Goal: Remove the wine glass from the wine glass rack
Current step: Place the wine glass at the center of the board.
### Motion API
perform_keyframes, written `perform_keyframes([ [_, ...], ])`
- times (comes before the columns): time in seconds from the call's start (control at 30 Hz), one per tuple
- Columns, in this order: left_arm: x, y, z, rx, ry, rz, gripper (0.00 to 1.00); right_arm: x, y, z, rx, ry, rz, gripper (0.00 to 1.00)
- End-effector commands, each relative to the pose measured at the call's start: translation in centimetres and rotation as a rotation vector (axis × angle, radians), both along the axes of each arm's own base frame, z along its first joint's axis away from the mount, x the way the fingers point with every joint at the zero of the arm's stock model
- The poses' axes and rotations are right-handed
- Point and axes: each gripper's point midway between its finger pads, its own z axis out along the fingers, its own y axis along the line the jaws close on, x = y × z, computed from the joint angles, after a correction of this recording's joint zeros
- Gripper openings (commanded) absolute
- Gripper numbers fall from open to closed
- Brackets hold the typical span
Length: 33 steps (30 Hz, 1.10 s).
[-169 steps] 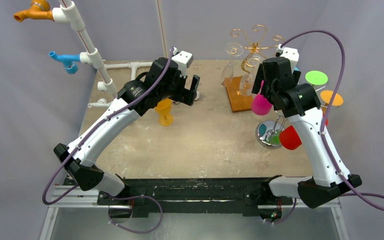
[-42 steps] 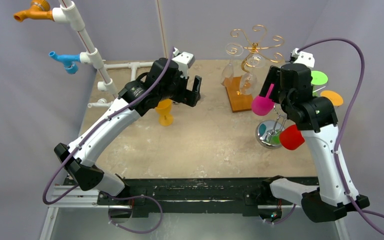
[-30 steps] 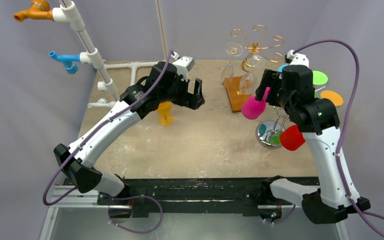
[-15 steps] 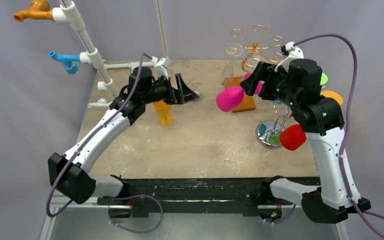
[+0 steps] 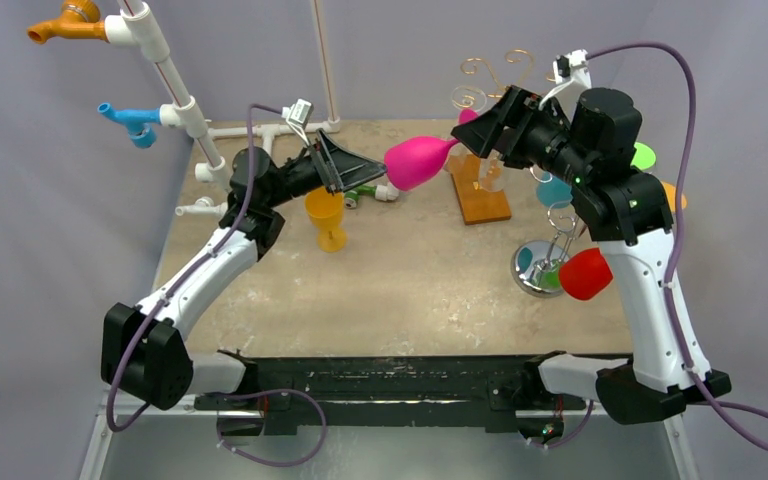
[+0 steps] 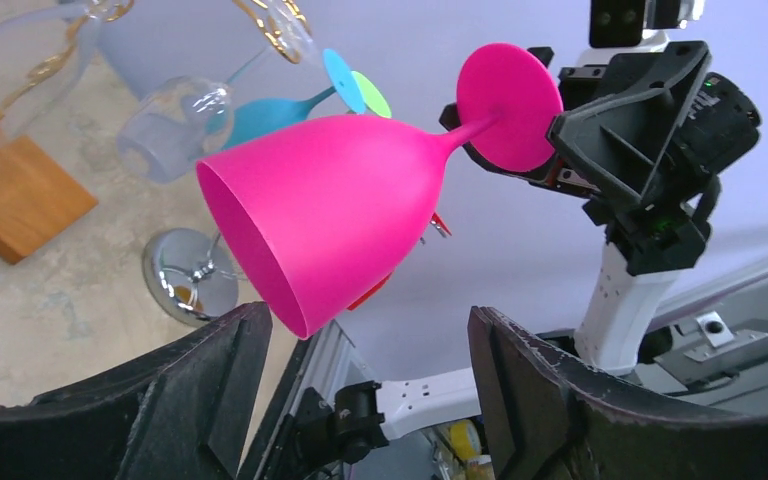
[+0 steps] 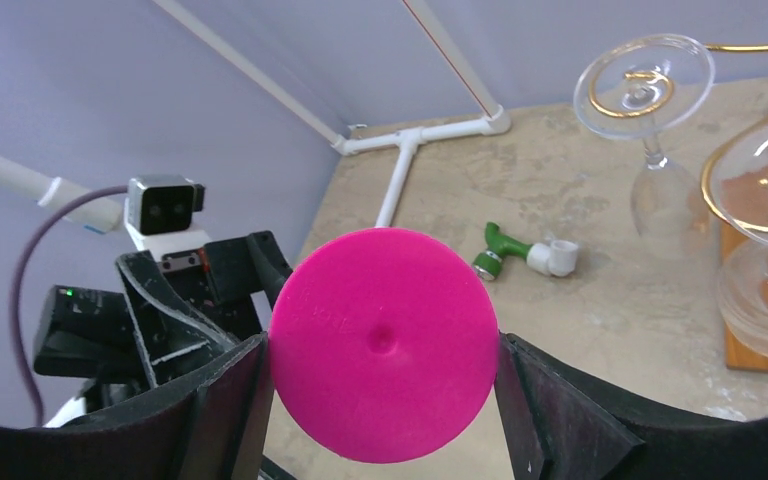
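Observation:
The pink wine glass (image 5: pixel 415 160) hangs in the air over the back of the table, lying sideways, clear of the chrome wine glass rack (image 5: pixel 534 268). My right gripper (image 5: pixel 475 128) is shut on its round foot (image 7: pixel 380 340), one finger on each side of the disc. The bowl (image 6: pixel 330 220) points at my left gripper (image 5: pixel 360 170), which is open. The bowl's rim reaches the tip of one left finger (image 6: pixel 210 390); whether it touches I cannot tell. The rest of the gap (image 6: pixel 370 320) holds nothing.
The chrome rack holds red (image 5: pixel 582 275), blue and green glasses. A gold rack (image 5: pixel 505 75) with clear glasses stands on a wooden block (image 5: pixel 482 195). An orange glass (image 5: pixel 326 215) stands under the left arm. A green pipe fitting (image 5: pixel 365 195) and white pipes (image 5: pixel 260 130) lie behind.
The right arm has carried the pink glass left, away from the rack, and tipped it sideways. The left gripper has turned to face the bowl, and its jaws have narrowed a little.

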Motion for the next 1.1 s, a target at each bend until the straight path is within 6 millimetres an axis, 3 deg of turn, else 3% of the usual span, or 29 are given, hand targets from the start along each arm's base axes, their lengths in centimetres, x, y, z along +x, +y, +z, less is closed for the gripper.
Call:
perform_keyframes([
  [0.0,-1.4,0.3,3.2,-0.176,-0.057,-0.086,0.74,-0.6,1.1,4.4,0.107,-0.118,0.057,0.43],
  [0.47,-3.2,1.2,5.5,-0.393,-0.07,-0.186,0.54,0.0,1.3,4.2,0.154,-0.121,0.106,0.45],
  [1.07,-3.8,1.9,7.1,-0.523,-0.067,-0.24,0.35,0.0,1.5,3.1,0.217,-0.098,0.177,0.44],
])
